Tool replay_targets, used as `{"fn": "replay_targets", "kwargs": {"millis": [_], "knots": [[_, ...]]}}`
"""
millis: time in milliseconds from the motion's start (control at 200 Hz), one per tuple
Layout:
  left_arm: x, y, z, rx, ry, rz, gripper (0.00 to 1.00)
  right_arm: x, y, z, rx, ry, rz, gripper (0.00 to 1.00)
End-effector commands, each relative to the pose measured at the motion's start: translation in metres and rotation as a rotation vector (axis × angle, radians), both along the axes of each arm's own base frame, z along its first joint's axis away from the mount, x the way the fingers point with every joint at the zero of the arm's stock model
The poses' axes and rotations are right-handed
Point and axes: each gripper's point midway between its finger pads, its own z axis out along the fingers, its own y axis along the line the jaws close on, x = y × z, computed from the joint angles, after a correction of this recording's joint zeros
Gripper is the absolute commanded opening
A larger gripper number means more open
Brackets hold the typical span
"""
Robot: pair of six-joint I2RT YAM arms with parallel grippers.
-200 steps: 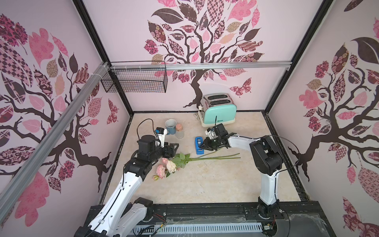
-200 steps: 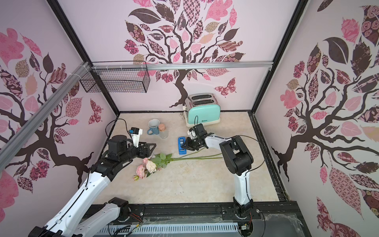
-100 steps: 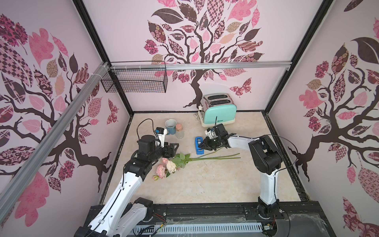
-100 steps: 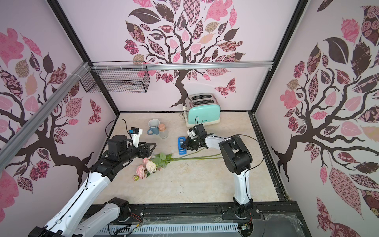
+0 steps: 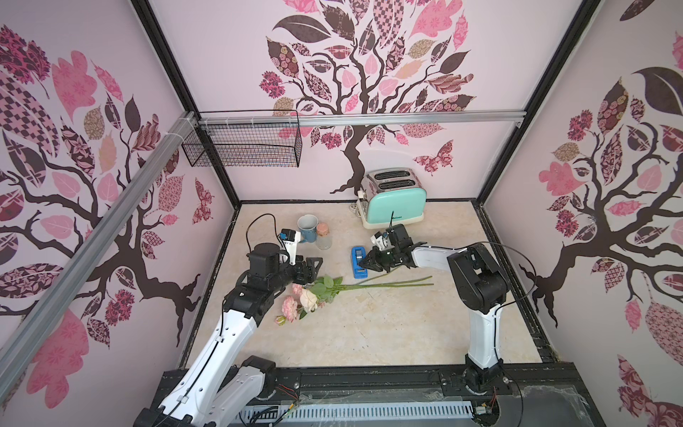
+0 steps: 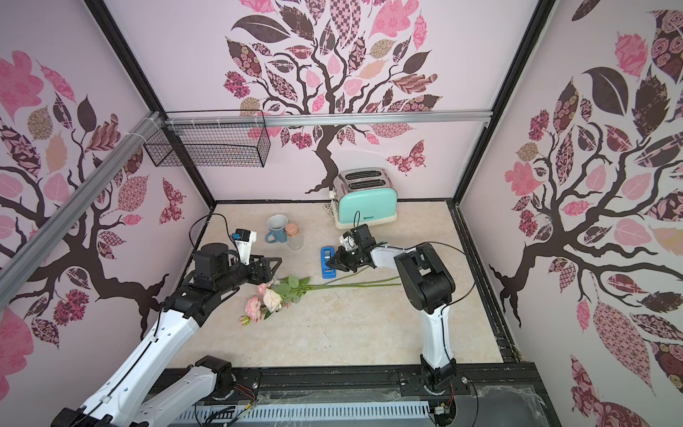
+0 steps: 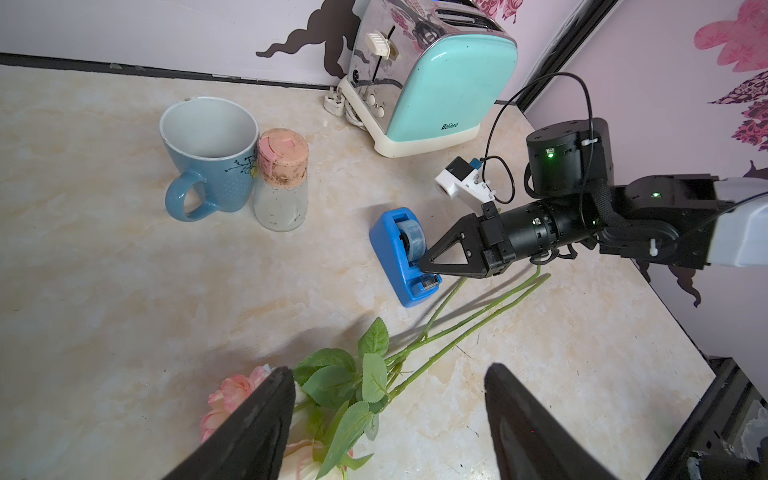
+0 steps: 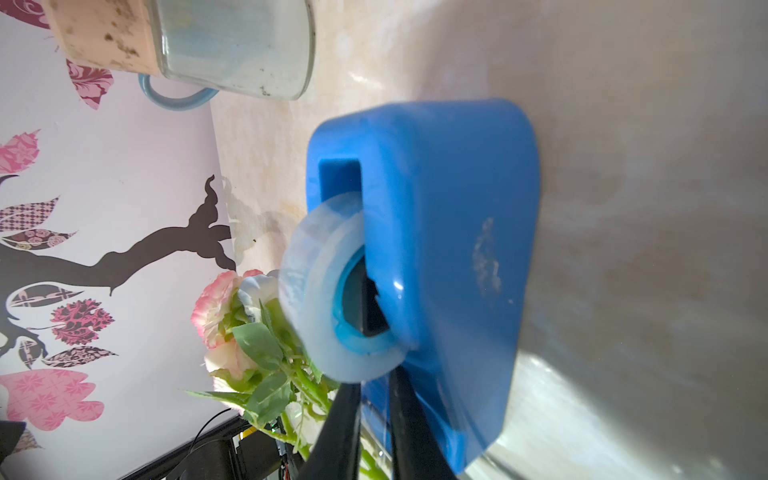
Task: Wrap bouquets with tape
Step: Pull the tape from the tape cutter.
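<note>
Right wrist view: the right gripper is seen at the cutter end of the blue tape dispenser, its jaws standing narrowly apart. Whether the free end of the tape roll is pinched between them cannot be told. The dispenser stands on the table, near the jar and mug and just beside the bouquet. The bouquet is laid flat, blooms toward the left arm, with the stems fanned loosely toward the right arm. The left gripper is held wide open above the leaves, and nothing is grasped by it.

Risks noted:
1. The dispenser is not held down. If tape is drawn, the whole unit is judged likely to be dragged or tipped rather than unrolled.
2. With only a shallow pinch, the tape end could be lost or left on the cutter.
3. The stems are ungathered and unrestrained. The nearest runs close beneath the right gripper and could be knocked aside.
4. Drawn tape could be fouled on the fingers.
</note>
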Motion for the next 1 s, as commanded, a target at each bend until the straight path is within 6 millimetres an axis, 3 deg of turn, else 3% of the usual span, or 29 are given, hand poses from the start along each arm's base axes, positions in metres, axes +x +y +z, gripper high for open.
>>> {"fn": "replay_targets", "kwargs": {"millis": [0,470,620,850,995], "knots": [[-0.002,-0.004,-0.007,-0.013,0.01,-0.02,0.76,-0.009,0.003,-0.017,0.024,0.067,0.023,0.17],[-0.002,-0.005,-0.008,-0.011,0.013,-0.023,0.76,-0.012,0.004,-0.017,0.045,0.073,0.043,0.14],[0.0,-0.004,-0.014,0.011,0.027,-0.024,0.76,-0.013,0.005,-0.011,0.063,0.069,0.046,0.0],[0.003,-0.005,-0.035,0.087,0.09,-0.049,0.76,-0.013,0.007,0.008,0.1,0.041,0.052,0.0],[-0.005,-0.022,-0.053,0.282,0.093,-0.154,0.77,-0.016,0.009,0.023,0.156,0.028,0.052,0.0]]}}
